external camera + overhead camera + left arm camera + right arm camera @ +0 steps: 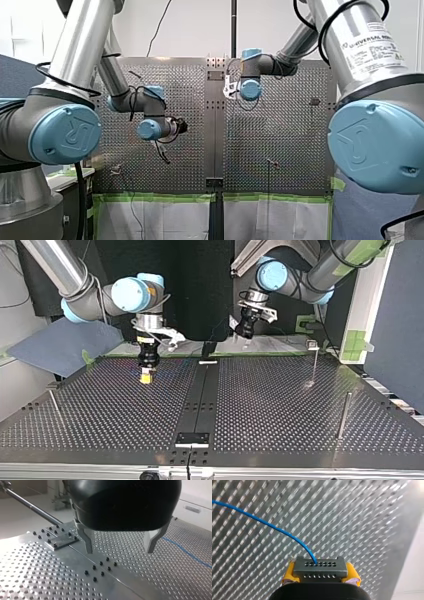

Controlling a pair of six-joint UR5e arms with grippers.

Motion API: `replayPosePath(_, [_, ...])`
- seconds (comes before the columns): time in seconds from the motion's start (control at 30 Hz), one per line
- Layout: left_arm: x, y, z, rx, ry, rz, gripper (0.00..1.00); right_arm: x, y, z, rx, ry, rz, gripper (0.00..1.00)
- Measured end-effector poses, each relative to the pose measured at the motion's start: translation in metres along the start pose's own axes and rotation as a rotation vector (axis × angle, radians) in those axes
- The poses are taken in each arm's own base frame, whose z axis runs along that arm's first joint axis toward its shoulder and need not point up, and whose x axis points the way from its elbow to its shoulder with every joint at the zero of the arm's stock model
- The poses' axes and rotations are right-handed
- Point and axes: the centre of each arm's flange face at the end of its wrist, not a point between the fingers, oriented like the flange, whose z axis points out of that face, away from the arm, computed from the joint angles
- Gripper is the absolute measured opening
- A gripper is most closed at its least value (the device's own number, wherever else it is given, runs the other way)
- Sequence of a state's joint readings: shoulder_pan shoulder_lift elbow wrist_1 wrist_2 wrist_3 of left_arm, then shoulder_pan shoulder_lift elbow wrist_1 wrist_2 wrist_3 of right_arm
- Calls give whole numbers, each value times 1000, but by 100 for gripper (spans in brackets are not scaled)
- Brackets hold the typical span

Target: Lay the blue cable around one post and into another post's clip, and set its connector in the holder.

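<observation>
**Right arm.** My right arm's jaws are clamping the grey connector between their yellow pads, one pad on each short end. This grip is leaving the face with its rows of small holes turned outward, ahead of the jaws. The blue cable is leaving one hole in that face and arching away ahead of the jaws over the perforated tabletop. In the top view these jaws are pointing down and hanging just above the tabletop.

**Left arm.** My left arm's jaws are standing apart, with nothing between the metal fingers. A run of the blue cable is lying flat on the tabletop beside one finger, not touching it. Beside the other finger a dark screwed-down plate is sitting on the centre strip, and a slim post is rising beyond it. Whether that plate is the holder cannot be told.

**Assessment.** Holding the connector gives control of the cable's end, and the empty left jaws appear to be waiting to guide the slack. Routing is judged not yet done. In the top view the post with the clip is standing well apart from both sets of jaws, and the cable is too thin to trace there. The cable is likely to spring rather than lie where it is placed.
</observation>
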State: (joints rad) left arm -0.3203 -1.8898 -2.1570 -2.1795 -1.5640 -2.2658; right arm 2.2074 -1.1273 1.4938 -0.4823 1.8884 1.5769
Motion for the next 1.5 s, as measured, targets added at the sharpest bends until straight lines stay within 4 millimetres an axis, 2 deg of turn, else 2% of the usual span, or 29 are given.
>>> replayPosePath(0.2, [0,-25,13,37,-39,-54,100,9,-32,-12,46,7,8,0])
replayPosePath(0.33, [6,-40,14,63,-41,-90,100,9,-52,-24,80,2,11,0])
replayPosePath(0.53, [11,-49,12,84,-35,-140,100,10,-78,-41,128,-3,22,0])
replayPosePath(0.67, [15,-43,12,66,-34,-173,100,10,-97,-56,165,-12,36,0])
replayPosePath(1.0, [40,-22,18,45,-8,-261,100,11,-141,-93,252,-30,59,0])
replayPosePath(1.3, [33,-11,24,8,-60,-325,100,9,-172,-129,318,-80,90,0])
replayPosePath(1.5, [27,0,24,-54,-94,-304,100,10,-191,-153,352,-100,97,0])
